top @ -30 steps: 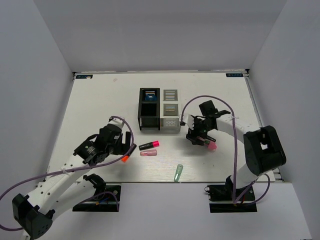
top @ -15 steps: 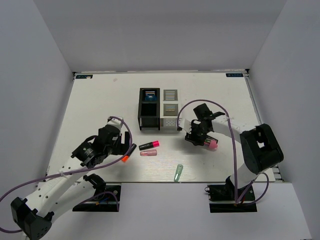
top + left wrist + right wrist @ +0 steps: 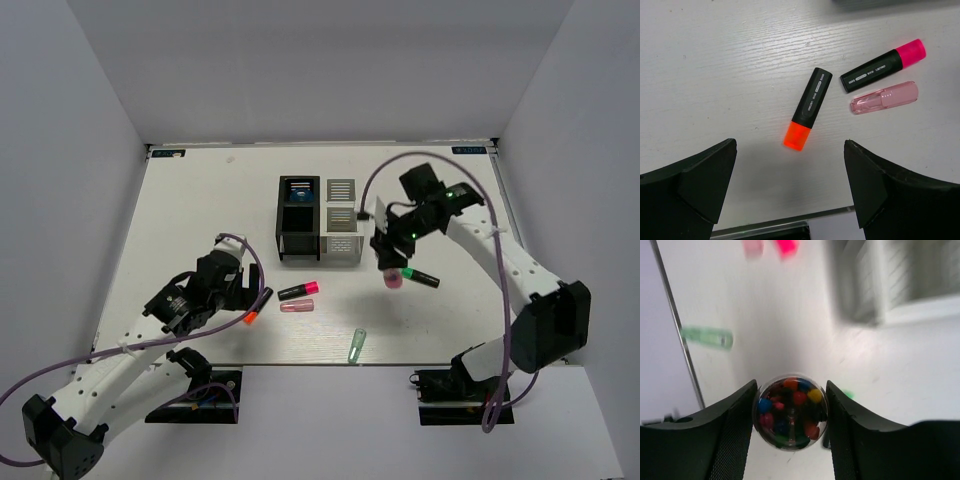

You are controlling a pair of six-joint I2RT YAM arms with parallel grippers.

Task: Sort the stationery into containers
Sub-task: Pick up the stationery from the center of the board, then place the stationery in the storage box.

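Note:
My right gripper (image 3: pixel 392 268) (image 3: pixel 790 412) is shut on a round clear capsule (image 3: pixel 790 412) full of coloured beads. It looks pink from above (image 3: pixel 393 281) and hangs above the table, right of the containers (image 3: pixel 318 218). A black marker with a green end (image 3: pixel 422 279) lies just right of it. My left gripper (image 3: pixel 238 292) (image 3: pixel 790 185) is open, with the orange-tipped pen (image 3: pixel 254 309) (image 3: pixel 806 108) lying just ahead of it. The black marker with a pink end (image 3: pixel 297 290) (image 3: pixel 883 65) and the pink translucent stick (image 3: pixel 297 306) (image 3: pixel 883 98) lie side by side. The pale green piece (image 3: pixel 356 345) (image 3: pixel 707 337) lies near the front edge. The blue tape roll (image 3: pixel 299 190) sits in the back black bin.
The four bins are two black on the left and two white on the right; the near white bin (image 3: pixel 900 285) shows blurred in the right wrist view. The table's front edge (image 3: pixel 350 364) runs close in front of the green piece.
My right gripper has lifted the capsule off the table and swung back toward the bins, uncovering the green-ended marker. The left arm has barely moved.

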